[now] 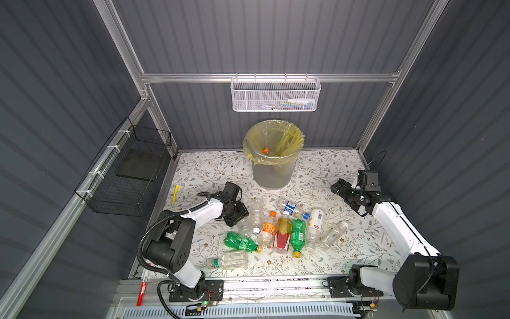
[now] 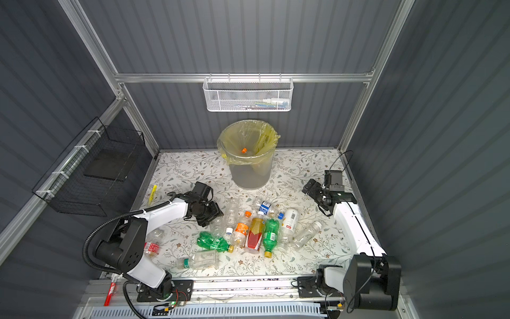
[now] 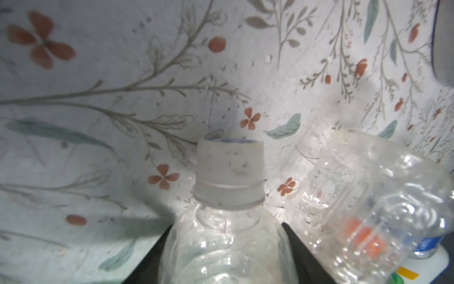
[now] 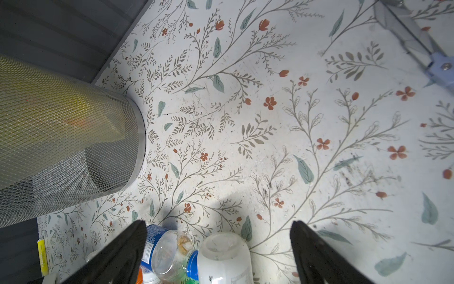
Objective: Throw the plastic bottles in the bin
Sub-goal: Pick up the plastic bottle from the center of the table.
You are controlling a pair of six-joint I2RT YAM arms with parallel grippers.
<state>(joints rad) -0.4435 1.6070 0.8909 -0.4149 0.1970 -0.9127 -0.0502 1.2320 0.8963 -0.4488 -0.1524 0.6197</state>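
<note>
Several plastic bottles lie in a heap mid-table: a clear one [image 1: 257, 210], an orange-labelled one [image 1: 268, 229], an amber one [image 1: 283, 232], a green one [image 1: 298, 233] and a white one [image 1: 316, 219]. My left gripper [image 1: 239, 218] is at the heap's left edge. It is shut on the shoulders of a clear white-capped bottle [image 3: 229, 172], with a black finger against each side. My right gripper [image 1: 338, 187] hovers open to the right of the bin [image 1: 271, 168], holding nothing. The white bottle's base [image 4: 224, 255] lies below its jaws. An orange-capped bottle [image 1: 266, 150] lies inside the bin.
A yellow highlighter [image 1: 175, 194] lies by the table's left edge and a red marker [image 1: 143, 290] on the front rail. A black wire basket [image 1: 129, 171] hangs on the left wall and a white mesh basket [image 1: 276, 95] on the back rail. A red-labelled bottle [image 2: 151, 247] lies under my left arm.
</note>
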